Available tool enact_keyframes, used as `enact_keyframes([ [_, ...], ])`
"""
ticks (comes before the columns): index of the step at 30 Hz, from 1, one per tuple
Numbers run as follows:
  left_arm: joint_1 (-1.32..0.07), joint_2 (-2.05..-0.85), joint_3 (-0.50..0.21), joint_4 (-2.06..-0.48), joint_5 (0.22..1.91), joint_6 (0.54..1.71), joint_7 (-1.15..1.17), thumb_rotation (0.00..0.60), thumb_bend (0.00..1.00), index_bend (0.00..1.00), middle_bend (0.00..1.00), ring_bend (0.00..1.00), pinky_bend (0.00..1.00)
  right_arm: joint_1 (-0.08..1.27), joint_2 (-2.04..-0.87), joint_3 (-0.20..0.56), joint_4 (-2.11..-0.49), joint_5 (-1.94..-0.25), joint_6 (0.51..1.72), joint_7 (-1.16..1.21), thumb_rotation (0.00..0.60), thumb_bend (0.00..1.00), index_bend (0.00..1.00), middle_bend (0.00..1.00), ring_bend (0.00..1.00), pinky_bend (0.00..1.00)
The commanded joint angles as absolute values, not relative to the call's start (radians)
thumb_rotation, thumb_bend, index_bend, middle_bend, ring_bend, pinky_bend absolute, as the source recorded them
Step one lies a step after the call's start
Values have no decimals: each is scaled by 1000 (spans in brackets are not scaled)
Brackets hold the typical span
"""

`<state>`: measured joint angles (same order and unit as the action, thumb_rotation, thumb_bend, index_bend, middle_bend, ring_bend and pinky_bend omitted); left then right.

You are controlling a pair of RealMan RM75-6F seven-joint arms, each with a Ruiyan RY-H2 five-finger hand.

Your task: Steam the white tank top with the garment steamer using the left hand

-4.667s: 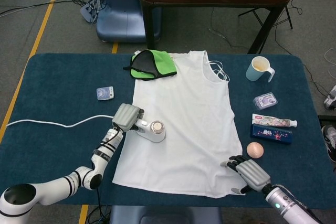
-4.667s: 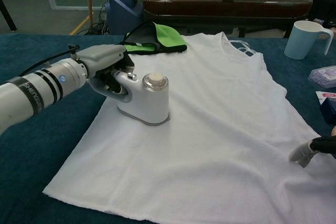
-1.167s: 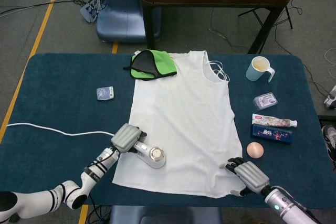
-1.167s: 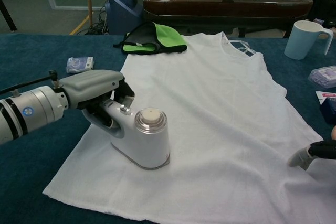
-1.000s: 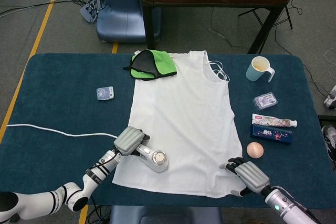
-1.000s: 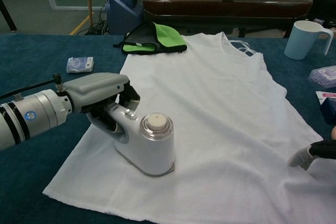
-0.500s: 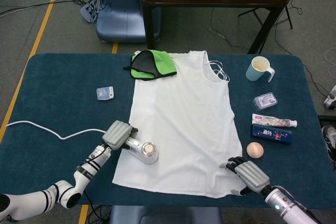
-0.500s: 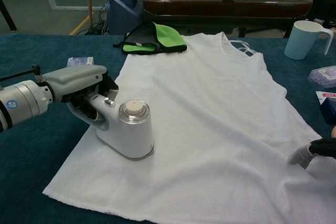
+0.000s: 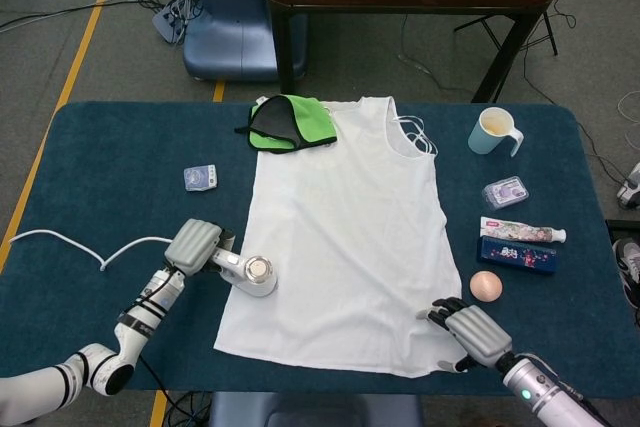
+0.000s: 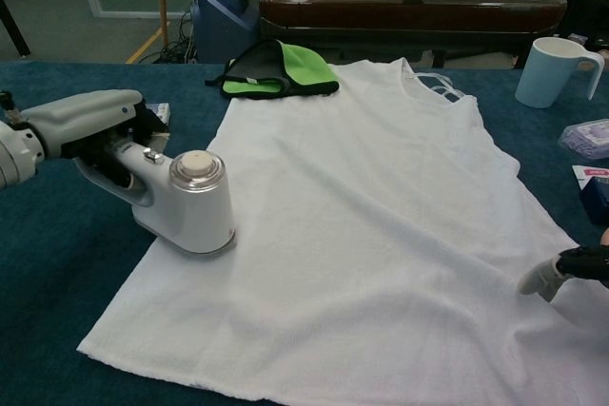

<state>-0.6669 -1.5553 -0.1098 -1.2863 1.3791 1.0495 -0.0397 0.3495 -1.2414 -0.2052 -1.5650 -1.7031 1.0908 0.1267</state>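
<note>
The white tank top point(image 9: 345, 237) point(image 10: 381, 225) lies flat on the blue table, straps toward the far side. My left hand point(image 9: 193, 245) point(image 10: 90, 121) grips the handle of the white garment steamer point(image 9: 250, 274) point(image 10: 188, 202), whose base stands at the shirt's left edge, partly over the cloth. My right hand point(image 9: 470, 334) rests on the shirt's lower right corner with its fingers pressing the fabric; in the chest view only its fingertips point(image 10: 547, 276) show at the right edge.
A green and black cloth point(image 9: 290, 123) lies at the shirt's top left. A small packet point(image 9: 200, 177) sits left of the shirt. The steamer's white cord point(image 9: 70, 245) loops leftward. At the right are a mug point(image 9: 494, 131), a packet point(image 9: 505, 193), boxes point(image 9: 518, 244) and a round ball point(image 9: 486, 286).
My left hand has slid the steamer leftward from the shirt's lower left area to its left edge. The cord has bunched into a loop. The right hand stays put.
</note>
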Motion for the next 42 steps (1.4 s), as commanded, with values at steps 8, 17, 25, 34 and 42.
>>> enact_keyframes([
  [8,-604,-1459,-128,-1315,1353,1100,-117,600,199,773,686,562,589,345,-1246,-185,-1560,-1713,1133,138,600,168,230,287,162,155],
  [17,-559,-1461,-106,-1193,1354,1105,-190,600,199,765,675,554,589,339,-1247,-156,-1562,-1741,1209,137,600,162,159,257,163,155],
  [25,-543,-1494,-93,-1077,1372,1097,-268,600,198,734,653,545,589,327,-1215,-98,-1607,-1723,1290,111,600,144,90,212,122,148],
  [34,-537,-1516,-78,-1029,1387,1071,-297,600,199,646,579,502,575,316,-1140,-34,-1659,-1683,1352,52,600,125,74,207,109,133],
  [42,-538,-1472,-77,-1107,1376,1042,-217,600,197,204,234,182,370,307,-1127,-29,-1657,-1675,1355,72,600,124,71,207,108,132],
])
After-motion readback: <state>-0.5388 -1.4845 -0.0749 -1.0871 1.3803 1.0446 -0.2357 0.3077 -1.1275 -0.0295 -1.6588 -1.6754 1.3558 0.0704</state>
